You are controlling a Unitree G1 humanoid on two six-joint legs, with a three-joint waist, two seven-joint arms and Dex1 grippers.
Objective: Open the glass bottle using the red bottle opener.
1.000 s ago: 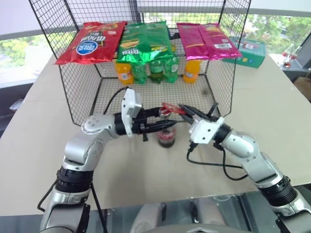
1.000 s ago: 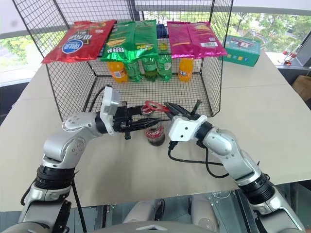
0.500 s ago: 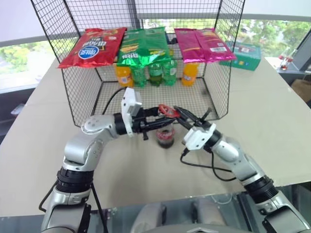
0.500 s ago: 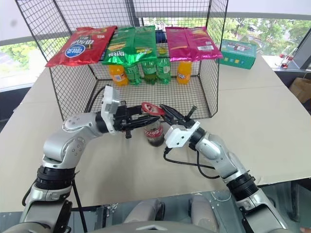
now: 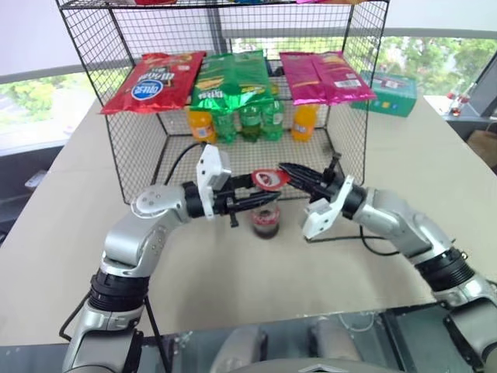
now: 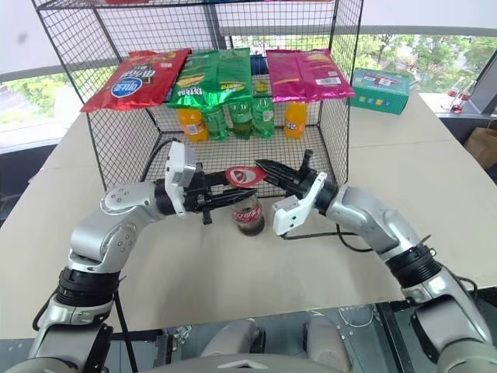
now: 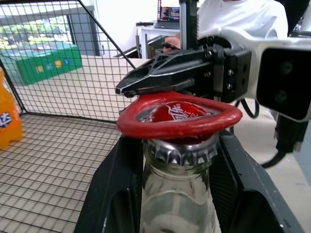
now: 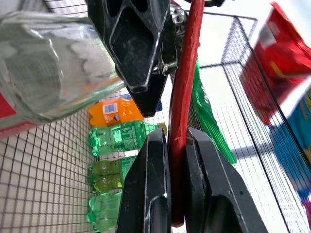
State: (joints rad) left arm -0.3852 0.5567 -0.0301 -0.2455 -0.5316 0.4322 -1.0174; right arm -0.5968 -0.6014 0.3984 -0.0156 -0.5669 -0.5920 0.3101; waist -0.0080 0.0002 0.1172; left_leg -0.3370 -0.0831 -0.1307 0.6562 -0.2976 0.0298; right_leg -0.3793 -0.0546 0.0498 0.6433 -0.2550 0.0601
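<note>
Red flat ring-headed bottle opener (image 7: 180,116) pinched in right pincer (image 5: 289,172), seated over clear glass cola bottle's (image 5: 265,221) cap; left pincer (image 5: 260,190) clamps its neck.

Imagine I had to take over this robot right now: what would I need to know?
Left gripper: closed around the glass bottle's neck, holding it upright on the table in front of the wire rack.
Right gripper: shut on the red bottle opener's handle.
Done: the opener's ring sits tilted over the cap.
Left: the cap is still crimped on the bottle, so lever it off, then lift the opener away.
</note>
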